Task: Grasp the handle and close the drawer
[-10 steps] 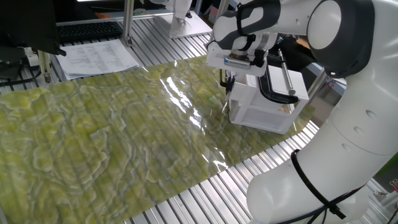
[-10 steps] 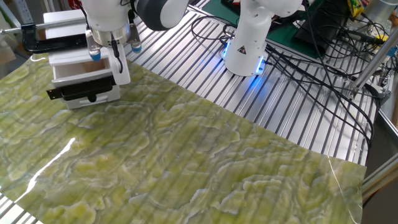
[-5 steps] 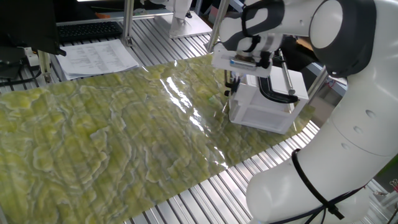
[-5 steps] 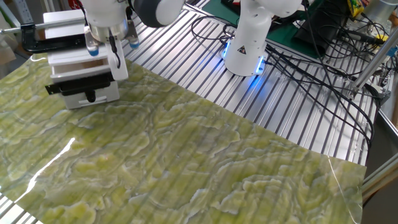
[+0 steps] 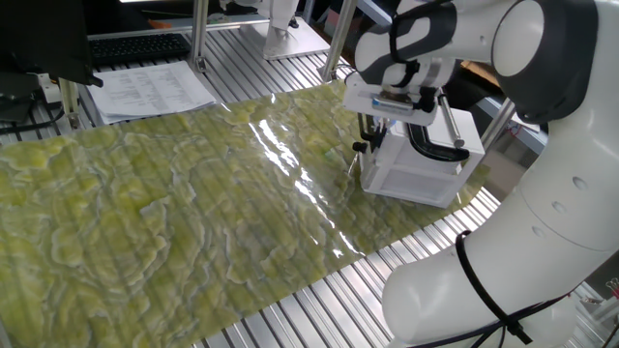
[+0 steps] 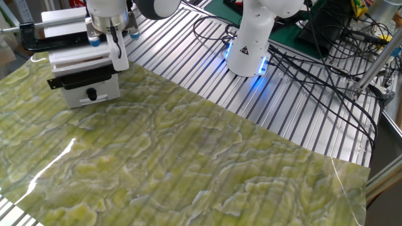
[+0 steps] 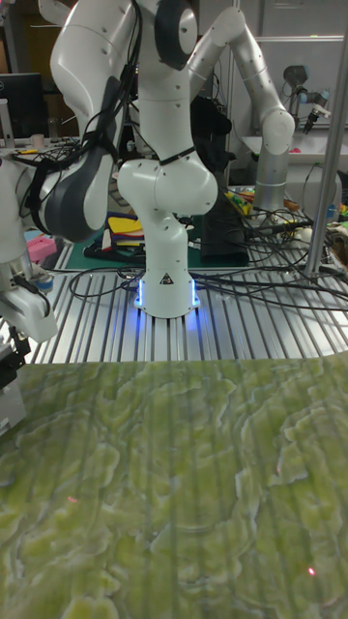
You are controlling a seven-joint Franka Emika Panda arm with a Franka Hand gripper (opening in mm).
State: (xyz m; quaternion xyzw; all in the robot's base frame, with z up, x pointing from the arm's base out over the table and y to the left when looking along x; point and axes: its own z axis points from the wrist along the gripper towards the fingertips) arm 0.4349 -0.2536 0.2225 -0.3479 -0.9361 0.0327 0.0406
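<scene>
Gripper (image 6: 115,51) over the drawer (image 6: 81,75) — finger gap indiscernible — no legible writing

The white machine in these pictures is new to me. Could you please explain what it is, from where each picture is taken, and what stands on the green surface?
It is a robot arm with two fingers at its end, the gripper. Two cameras look at the table from different sides; a third, in the tall picture, looks toward the arm's base, which glows blue, from across the table. A green marbled mat covers the table. On it stands a small white cabinet, held down by a black clamp. The gripper is at the drawer; the drawer's black handle shows as a dark bar on its front. The gap between the fingers can't be made out, nor whether they hold the handle. Papers lie beyond the mat.
</scene>
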